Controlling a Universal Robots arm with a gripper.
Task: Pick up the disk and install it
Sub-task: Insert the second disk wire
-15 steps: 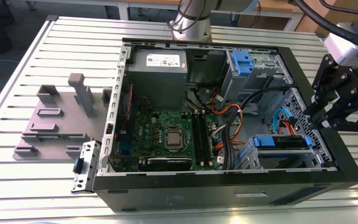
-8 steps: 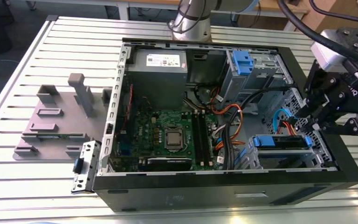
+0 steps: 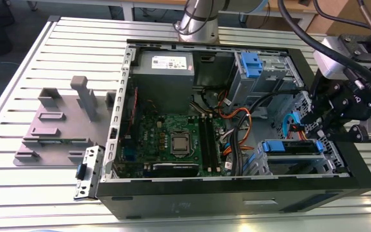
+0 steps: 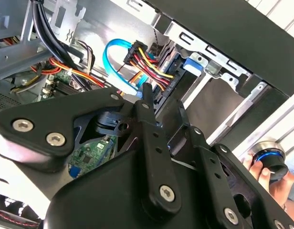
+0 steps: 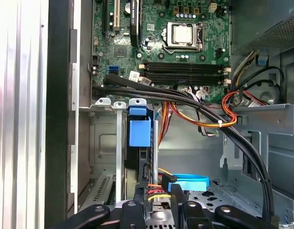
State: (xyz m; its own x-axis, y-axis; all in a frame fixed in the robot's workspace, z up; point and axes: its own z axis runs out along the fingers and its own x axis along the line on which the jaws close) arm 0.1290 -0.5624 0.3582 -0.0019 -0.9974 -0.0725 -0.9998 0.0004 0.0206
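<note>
Currently disk [image 3: 292, 146] sits in bay [image 3: 295, 165] at lower right of exterior view, blue rails [image 3: 272, 146] likely guiding it; gripper [image 3: 322, 121] just beside, grip state can't tell.

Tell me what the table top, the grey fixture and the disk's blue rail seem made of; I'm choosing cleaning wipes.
The table top looks like bare aluminium: pale, satin, ribbed in parallel slats. The grey fixture is probably plastic, perhaps printed: even dull grey, blocky posts, no gleam. The disk's blue rail looks like moulded plastic: saturated colour, smooth, faintly glossy.
</note>
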